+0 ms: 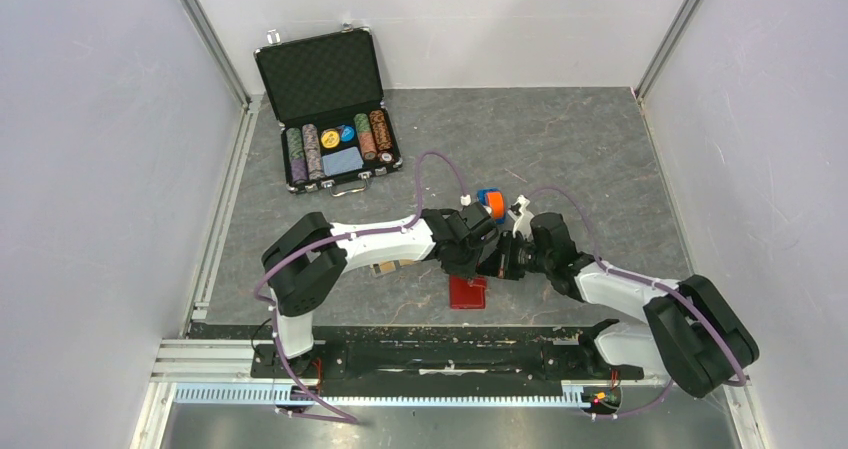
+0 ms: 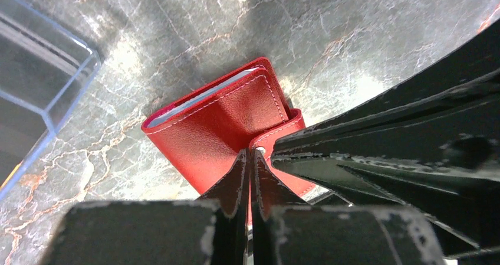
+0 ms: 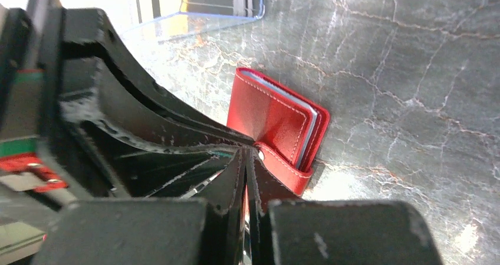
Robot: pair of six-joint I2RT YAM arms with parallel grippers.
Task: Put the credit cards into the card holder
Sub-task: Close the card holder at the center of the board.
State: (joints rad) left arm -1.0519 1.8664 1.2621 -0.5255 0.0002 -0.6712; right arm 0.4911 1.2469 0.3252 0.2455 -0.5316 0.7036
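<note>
A small red snap-tab wallet [image 1: 468, 294] lies on the table between the two arms. Pale card edges show inside it in the left wrist view [image 2: 218, 129] and the right wrist view [image 3: 271, 114]. No orange-gold credit card face is clearly in view. My left gripper [image 2: 252, 156] and right gripper [image 3: 244, 156] meet tip to tip at the wallet's snap tab. Each is shut, with red showing between its fingers. The clear card holder [image 1: 392, 267] sits just left of the wallet, partly under my left arm. Its corner shows in both wrist views [image 2: 47, 94] [image 3: 200, 16].
An open black chip briefcase [image 1: 330, 104] with striped chips and a pale blue card stands at the back left. White walls close in the table on the left, back and right. The arms' mounting rail [image 1: 440, 354] runs along the near edge.
</note>
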